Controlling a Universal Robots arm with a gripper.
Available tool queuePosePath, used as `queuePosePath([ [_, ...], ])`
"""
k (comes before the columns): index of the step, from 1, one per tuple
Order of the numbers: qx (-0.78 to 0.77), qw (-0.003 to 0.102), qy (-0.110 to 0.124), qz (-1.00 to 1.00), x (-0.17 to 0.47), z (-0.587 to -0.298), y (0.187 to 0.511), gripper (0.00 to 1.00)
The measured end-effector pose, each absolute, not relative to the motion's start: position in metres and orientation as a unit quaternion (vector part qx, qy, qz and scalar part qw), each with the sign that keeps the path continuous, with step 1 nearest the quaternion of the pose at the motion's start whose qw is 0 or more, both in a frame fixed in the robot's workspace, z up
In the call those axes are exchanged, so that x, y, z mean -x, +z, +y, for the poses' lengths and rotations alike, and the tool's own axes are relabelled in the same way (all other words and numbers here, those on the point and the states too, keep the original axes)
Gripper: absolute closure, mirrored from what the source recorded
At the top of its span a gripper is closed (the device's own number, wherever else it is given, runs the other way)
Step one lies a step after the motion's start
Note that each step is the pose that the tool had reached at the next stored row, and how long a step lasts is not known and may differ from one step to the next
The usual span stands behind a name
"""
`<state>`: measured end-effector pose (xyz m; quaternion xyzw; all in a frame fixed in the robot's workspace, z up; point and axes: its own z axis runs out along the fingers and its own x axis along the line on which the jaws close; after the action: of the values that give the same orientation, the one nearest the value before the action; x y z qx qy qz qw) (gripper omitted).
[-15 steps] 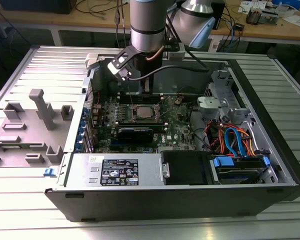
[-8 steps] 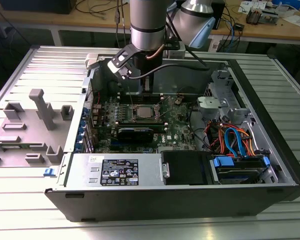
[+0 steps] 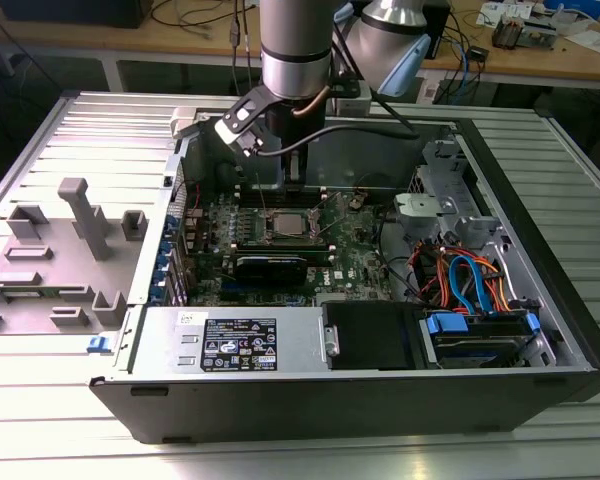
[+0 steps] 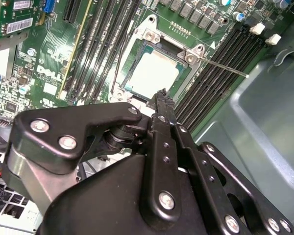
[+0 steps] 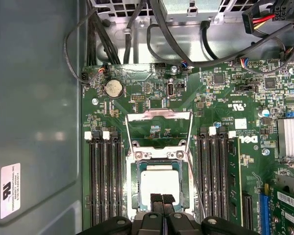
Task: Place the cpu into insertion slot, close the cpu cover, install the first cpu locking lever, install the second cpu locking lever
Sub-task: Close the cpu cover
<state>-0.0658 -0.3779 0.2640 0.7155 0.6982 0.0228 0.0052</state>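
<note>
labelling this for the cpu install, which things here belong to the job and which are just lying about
Job:
cpu, seated in the insertion slot
cpu cover
locking lever
gripper by the cpu

Lying about:
memory slots
coin battery
graphics card
drive cables
grey fixtures

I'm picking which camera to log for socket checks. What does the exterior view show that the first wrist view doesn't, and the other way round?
Exterior view's extras: the open case, the arm reaching down into it, a grey fixture tray on the exterior view's left, blue and orange cables on its right.
First wrist view's extras: the coin battery, a white sticker on the case wall, a silver heatsink.
Shared: the green motherboard, black memory slots, the cpu seated in the insertion slot, and the gripper, fingers together, at the slot's edge.
</note>
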Motion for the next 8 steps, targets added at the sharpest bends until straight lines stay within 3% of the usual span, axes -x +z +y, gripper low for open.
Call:
queuePosePath([
  [8, -0.715, 0.005, 0.023, 0.698, 0.0658, -0.3779, 0.2663, 0.89],
])
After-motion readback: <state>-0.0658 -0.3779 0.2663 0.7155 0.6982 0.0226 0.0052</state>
